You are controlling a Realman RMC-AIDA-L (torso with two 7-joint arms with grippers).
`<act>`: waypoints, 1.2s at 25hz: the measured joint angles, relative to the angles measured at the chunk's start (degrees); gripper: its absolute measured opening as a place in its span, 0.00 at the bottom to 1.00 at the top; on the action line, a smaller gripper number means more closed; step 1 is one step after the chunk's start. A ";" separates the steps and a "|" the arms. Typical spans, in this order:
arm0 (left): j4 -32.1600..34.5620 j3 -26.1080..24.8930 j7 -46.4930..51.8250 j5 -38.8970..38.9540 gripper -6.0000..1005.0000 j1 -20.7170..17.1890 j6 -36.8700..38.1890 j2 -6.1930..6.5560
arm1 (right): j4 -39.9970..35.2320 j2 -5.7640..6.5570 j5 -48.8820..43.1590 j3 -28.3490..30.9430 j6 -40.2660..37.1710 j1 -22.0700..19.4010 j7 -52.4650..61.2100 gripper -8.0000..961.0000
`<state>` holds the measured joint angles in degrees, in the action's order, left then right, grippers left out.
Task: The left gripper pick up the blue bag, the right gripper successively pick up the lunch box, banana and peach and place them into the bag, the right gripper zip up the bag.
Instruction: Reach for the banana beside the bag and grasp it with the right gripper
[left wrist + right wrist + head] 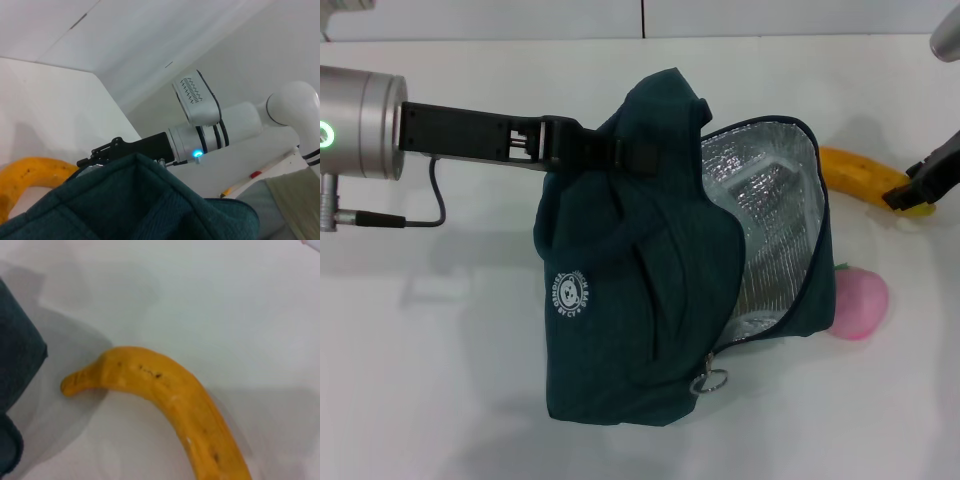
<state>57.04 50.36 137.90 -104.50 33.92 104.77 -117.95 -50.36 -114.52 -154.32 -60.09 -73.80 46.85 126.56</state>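
The blue bag (630,300) hangs open in the middle of the head view, with its silver lining (775,230) showing. A clear boxy shape that looks like the lunch box (760,190) lies inside. My left gripper (582,147) reaches in from the left and is shut on the bag's top strap. The banana (860,172) lies on the table to the right of the bag. My right gripper (912,195) sits at the banana's far end. The banana also shows in the right wrist view (170,395). The peach (860,303) rests against the bag's lower right side.
The metal ring zipper pull (713,380) hangs at the bag's lower edge. The white table (440,380) spreads around the bag. In the left wrist view the right arm (200,135) reaches in above the bag (150,205) and the banana (30,175).
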 joint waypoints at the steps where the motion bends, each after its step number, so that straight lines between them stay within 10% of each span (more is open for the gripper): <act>1: 0.00 0.00 0.00 0.00 0.05 -0.01 0.01 0.00 | 0.00 0.00 0.03 0.07 -0.05 0.05 -0.04 0.52; 7: 0.00 0.00 0.00 0.00 0.05 -0.09 0.08 -0.12 | 0.00 -0.04 0.12 0.09 0.42 0.08 -0.09 0.54; 18: 0.00 0.00 0.00 0.00 0.05 -0.09 0.16 -0.24 | 1.72 -0.49 0.16 -0.03 3.59 1.21 -0.56 0.92; 30: 0.00 0.00 0.00 0.00 0.05 0.10 -0.01 -0.22 | 5.95 -0.50 -0.32 -0.02 5.45 2.99 -0.78 0.68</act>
<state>57.04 50.36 137.90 -104.50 34.02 104.76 -118.17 -44.42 -115.03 -154.63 -60.11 -68.35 49.85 125.77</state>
